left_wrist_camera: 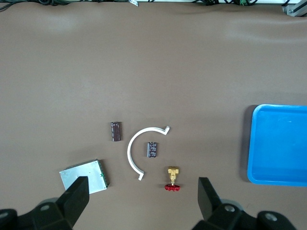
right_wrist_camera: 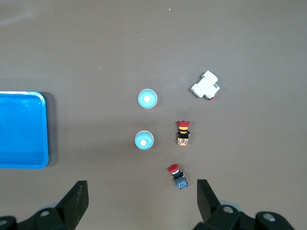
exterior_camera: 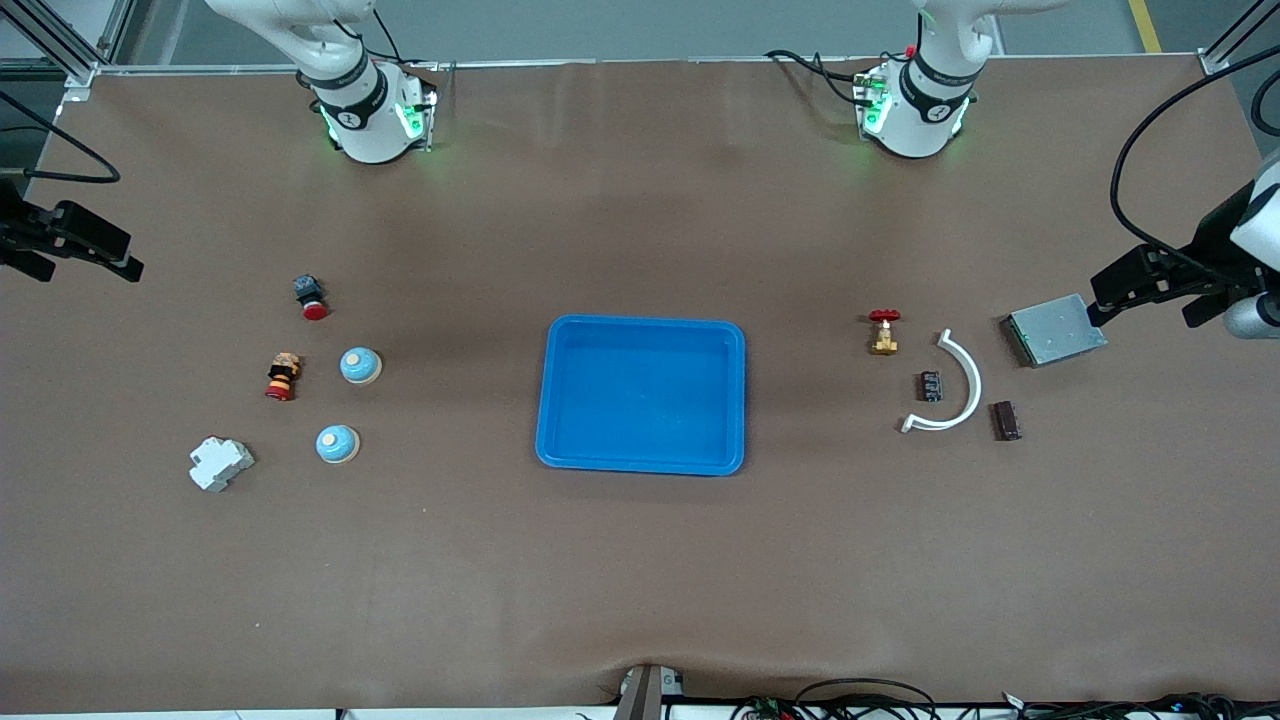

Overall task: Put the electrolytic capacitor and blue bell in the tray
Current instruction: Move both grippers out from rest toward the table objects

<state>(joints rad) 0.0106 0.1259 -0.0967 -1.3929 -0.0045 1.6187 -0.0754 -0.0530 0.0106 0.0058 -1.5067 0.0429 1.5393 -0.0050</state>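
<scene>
The bright blue tray [exterior_camera: 640,322] lies empty at the table's middle; its rim also shows in the left wrist view [left_wrist_camera: 252,143] and the right wrist view [right_wrist_camera: 43,129]. Two blue bells [exterior_camera: 360,365] [exterior_camera: 337,443] stand toward the right arm's end and show in the right wrist view [right_wrist_camera: 147,98] [right_wrist_camera: 143,140]. Two small dark capacitors [exterior_camera: 931,386] [exterior_camera: 1006,420] lie toward the left arm's end and show in the left wrist view [left_wrist_camera: 152,149] [left_wrist_camera: 115,131]. My left gripper [exterior_camera: 1140,285] [left_wrist_camera: 141,191] is open and empty, up over the grey plate. My right gripper [exterior_camera: 80,250] [right_wrist_camera: 139,194] is open and empty, up over the table's edge at the right arm's end.
Two red push buttons [exterior_camera: 310,296] [exterior_camera: 283,376] and a white breaker [exterior_camera: 220,463] lie by the bells. A brass valve with a red handle [exterior_camera: 884,332], a white curved strip [exterior_camera: 965,385] and a grey metal plate [exterior_camera: 1055,330] lie by the capacitors.
</scene>
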